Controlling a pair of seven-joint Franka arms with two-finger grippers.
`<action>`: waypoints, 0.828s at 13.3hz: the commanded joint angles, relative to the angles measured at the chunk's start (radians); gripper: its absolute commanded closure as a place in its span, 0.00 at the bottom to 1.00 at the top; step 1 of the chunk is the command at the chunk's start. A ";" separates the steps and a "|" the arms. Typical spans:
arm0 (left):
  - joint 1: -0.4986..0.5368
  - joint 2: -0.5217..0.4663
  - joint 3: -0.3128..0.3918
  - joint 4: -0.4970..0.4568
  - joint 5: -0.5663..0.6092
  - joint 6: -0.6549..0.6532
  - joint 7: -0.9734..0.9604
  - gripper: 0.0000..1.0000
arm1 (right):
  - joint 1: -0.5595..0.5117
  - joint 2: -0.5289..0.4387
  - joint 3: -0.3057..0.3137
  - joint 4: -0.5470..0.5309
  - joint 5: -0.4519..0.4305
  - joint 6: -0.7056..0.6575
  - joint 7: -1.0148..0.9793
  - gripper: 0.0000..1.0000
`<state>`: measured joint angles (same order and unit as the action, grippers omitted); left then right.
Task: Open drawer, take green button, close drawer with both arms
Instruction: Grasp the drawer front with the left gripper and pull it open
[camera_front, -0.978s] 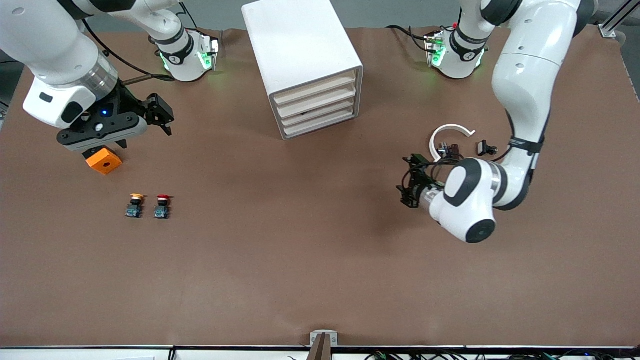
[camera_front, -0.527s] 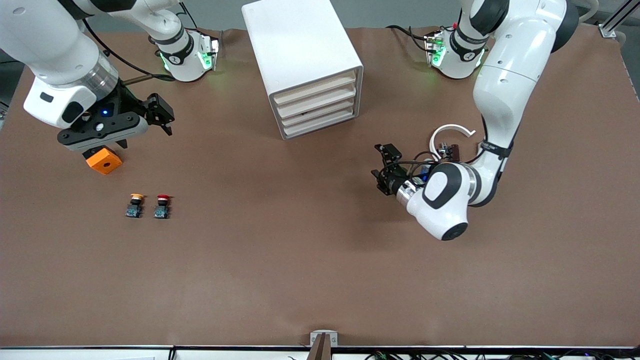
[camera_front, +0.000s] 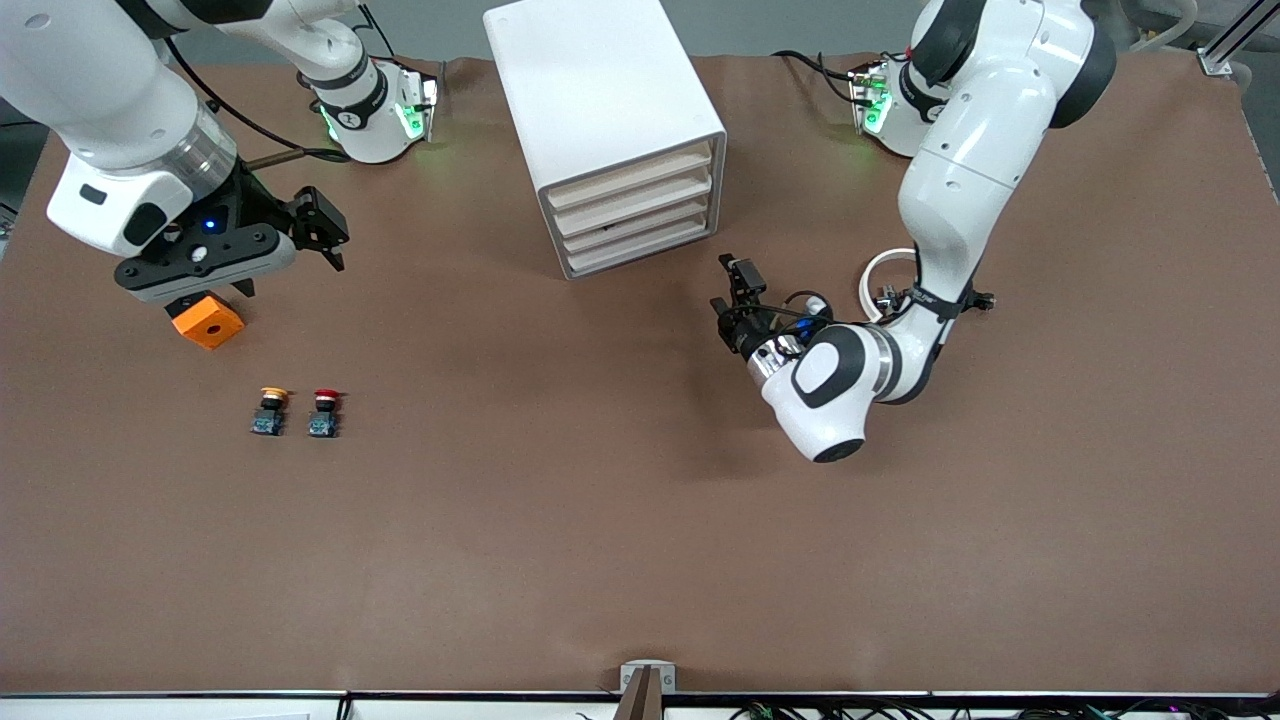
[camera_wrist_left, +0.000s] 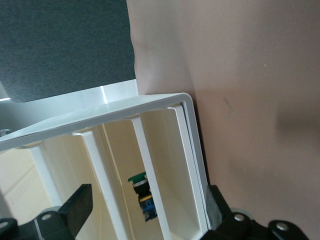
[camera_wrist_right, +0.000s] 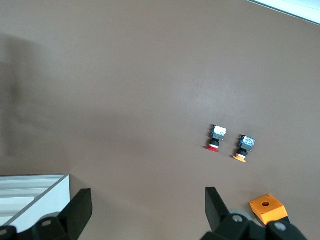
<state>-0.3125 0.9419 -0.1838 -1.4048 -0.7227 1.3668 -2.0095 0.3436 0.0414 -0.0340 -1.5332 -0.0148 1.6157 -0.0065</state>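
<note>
Nearest the front camera on my counter (camera_front: 600, 520), toward my right arm's end, stand two small push buttons side by side, the yellow-capped button (camera_front: 268, 410) and the red-capped button (camera_front: 323, 411), just apart from each other. A little farther from that camera lies an orange block (camera_front: 208, 322) with a hole in its top. My right pincer (camera_front: 255, 260) hangs in the air over that block, its fingers (camera_wrist_right: 80, 210) spread wide with nothing between them; this arm waits. Toward my left arm's end, my left pincer (camera_front: 735, 290) is also open and empty, held low just in front of the cabinet (camera_front: 605, 130) and pointing at its stacked drawer fronts. Near my left forearm a white ring-shaped part (camera_front: 880, 275) lies on the counter. The cabinet stands farthest off, between my two bases, all four cream fronts flush. In my left wrist view I look in through a gap above the drawer (camera_wrist_left: 150, 190), and the green-capped button (camera_wrist_left: 141, 187) lies inside it on its side, black body and blue base showing.
</note>
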 joint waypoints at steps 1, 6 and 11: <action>-0.059 0.034 0.006 0.020 -0.020 -0.020 -0.066 0.00 | 0.008 0.009 -0.006 0.021 -0.001 -0.005 0.000 0.00; -0.145 0.072 0.009 0.023 -0.070 0.000 -0.092 0.00 | 0.008 0.009 -0.006 0.021 -0.002 -0.005 -0.001 0.00; -0.192 0.075 0.009 0.021 -0.118 0.015 -0.092 0.02 | 0.006 0.009 -0.006 0.021 -0.007 -0.005 -0.001 0.00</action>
<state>-0.4948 1.0052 -0.1826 -1.4023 -0.8073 1.3835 -2.0841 0.3436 0.0415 -0.0345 -1.5326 -0.0155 1.6157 -0.0066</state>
